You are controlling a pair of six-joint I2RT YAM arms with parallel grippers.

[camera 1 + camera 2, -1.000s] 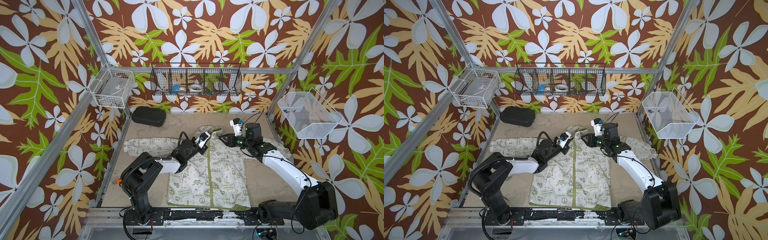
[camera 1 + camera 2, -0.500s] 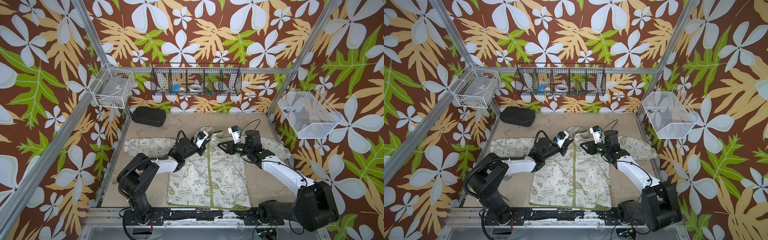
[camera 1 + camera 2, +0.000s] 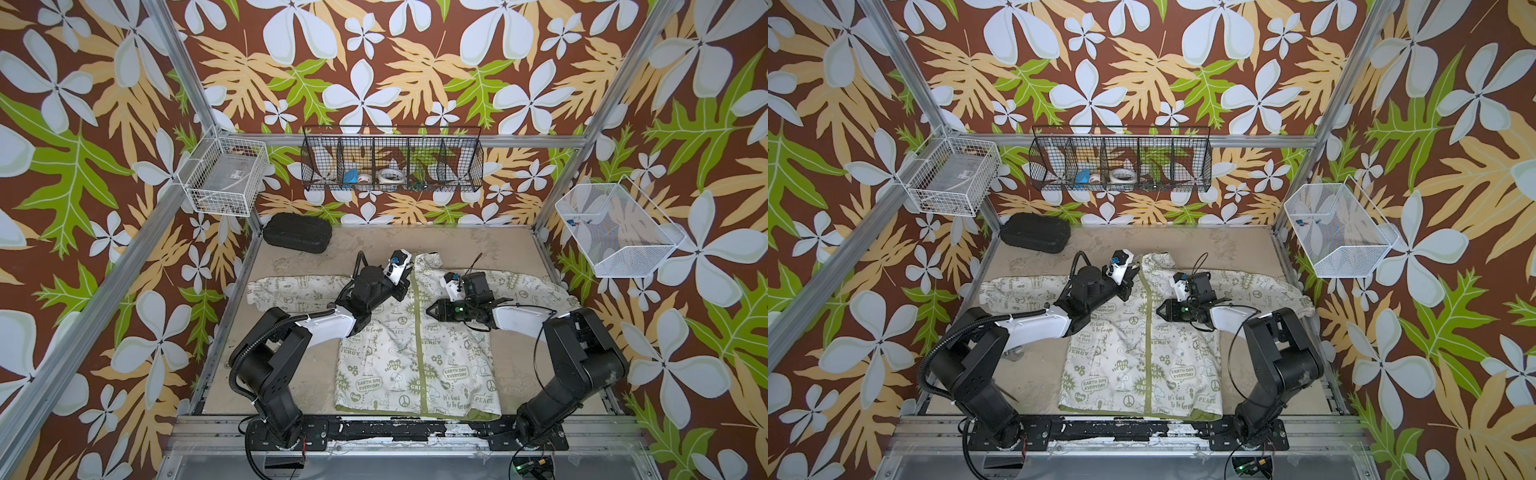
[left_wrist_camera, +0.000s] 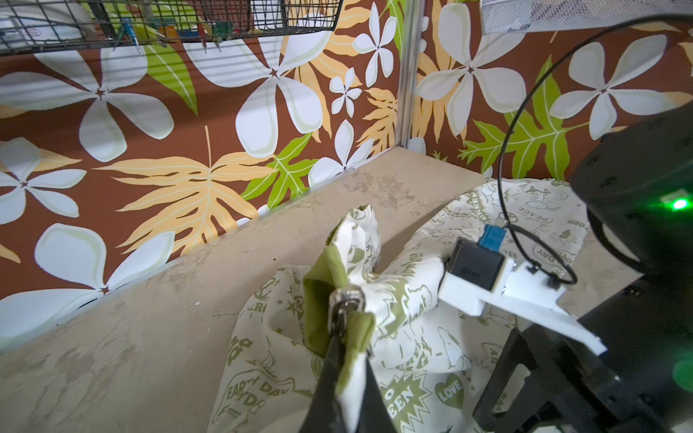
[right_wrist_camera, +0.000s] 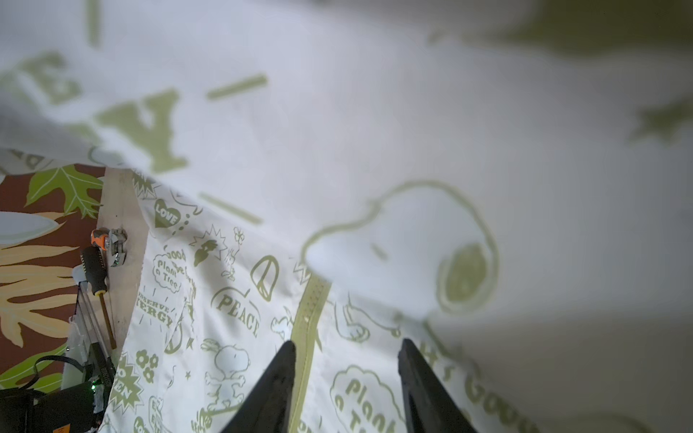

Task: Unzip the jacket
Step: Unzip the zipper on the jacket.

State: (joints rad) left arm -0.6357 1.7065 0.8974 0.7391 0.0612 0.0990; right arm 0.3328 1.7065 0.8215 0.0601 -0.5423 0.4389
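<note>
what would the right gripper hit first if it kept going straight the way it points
Probably the olive zipper strip of the jacket, just ahead of the right gripper; height above the cloth is unclear, so it may graze fabric first.

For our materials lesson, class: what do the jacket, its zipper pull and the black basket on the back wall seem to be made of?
The jacket: thin matte cloth, creasing softly; fibre unclear. Its zipper pull: silvery and glinting, likely metal. The black basket: see-through wire grid, probably painted or coated metal.
</note>
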